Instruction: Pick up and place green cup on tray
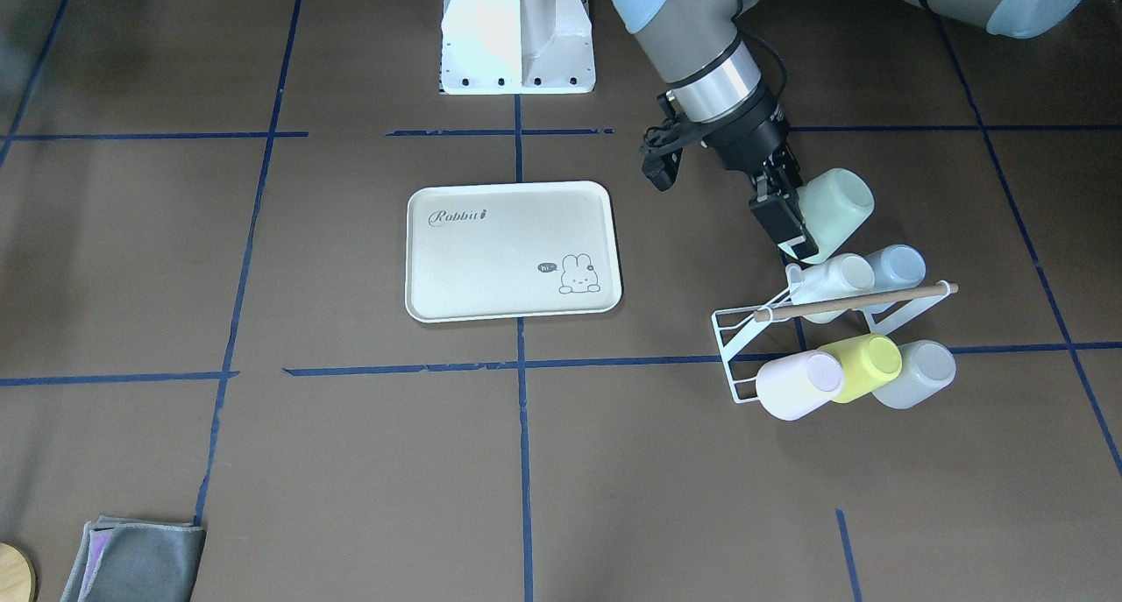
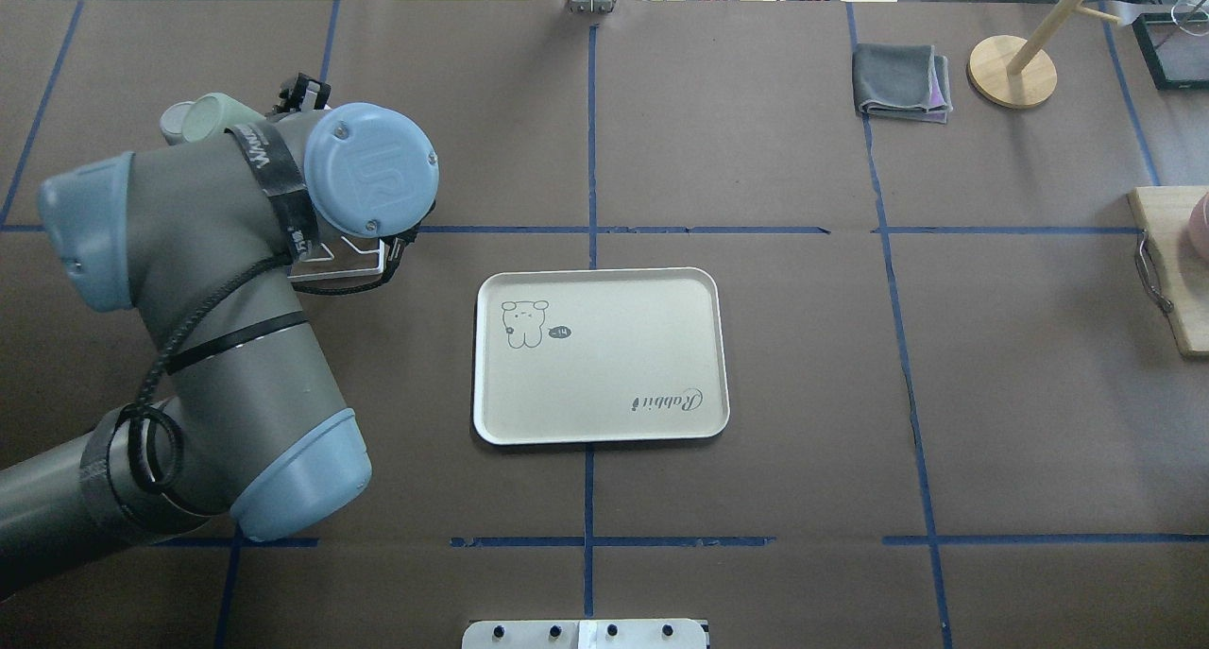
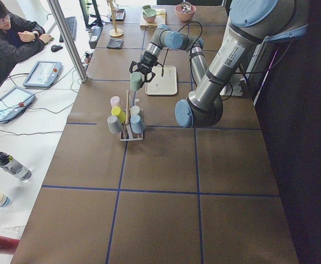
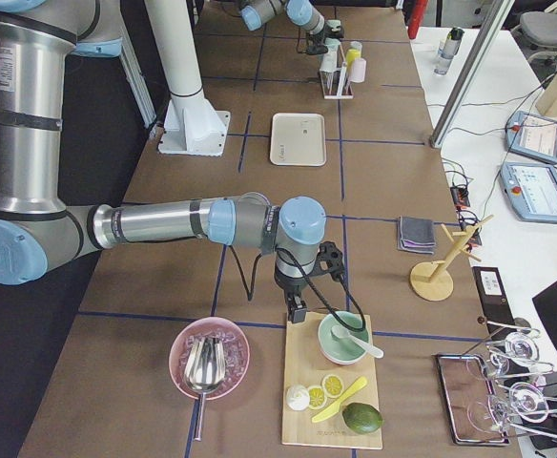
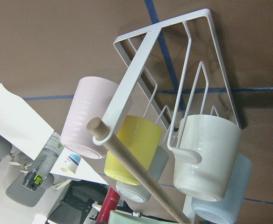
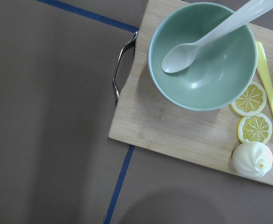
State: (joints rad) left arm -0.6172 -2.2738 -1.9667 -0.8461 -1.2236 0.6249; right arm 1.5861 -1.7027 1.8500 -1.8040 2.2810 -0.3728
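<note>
Pale green cup [image 1: 840,204] held tilted by left gripper [image 1: 802,234].

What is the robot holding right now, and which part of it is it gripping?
The left tool holds the green cup, tipped sideways, by its wall near the open rim. The right tool holds nothing.

White cup rack [image 1: 855,301], grey cloth [image 1: 140,560]
</note>
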